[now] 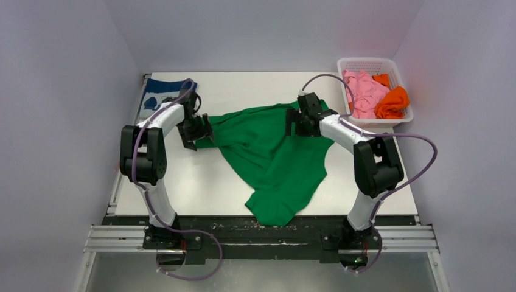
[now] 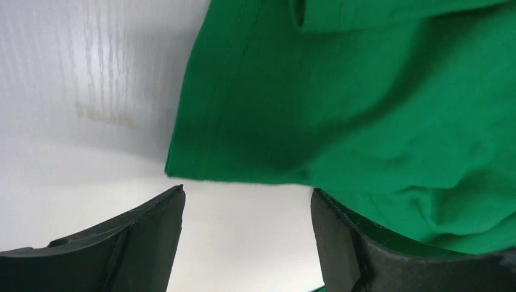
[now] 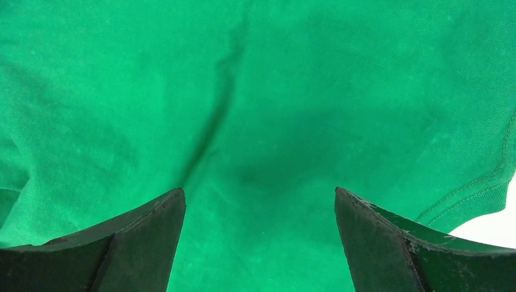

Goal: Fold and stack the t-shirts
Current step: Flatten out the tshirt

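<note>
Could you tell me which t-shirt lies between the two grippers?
The green t-shirt; the navy one sits far left, pink and orange in the basket.

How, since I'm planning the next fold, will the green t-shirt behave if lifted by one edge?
Probably floppy: the green t-shirt lies rumpled, with creases and overlapping layers, so it should sag rather than hold shape. Pushed across the smooth table, it would likely bunch up instead of sliding.
</note>
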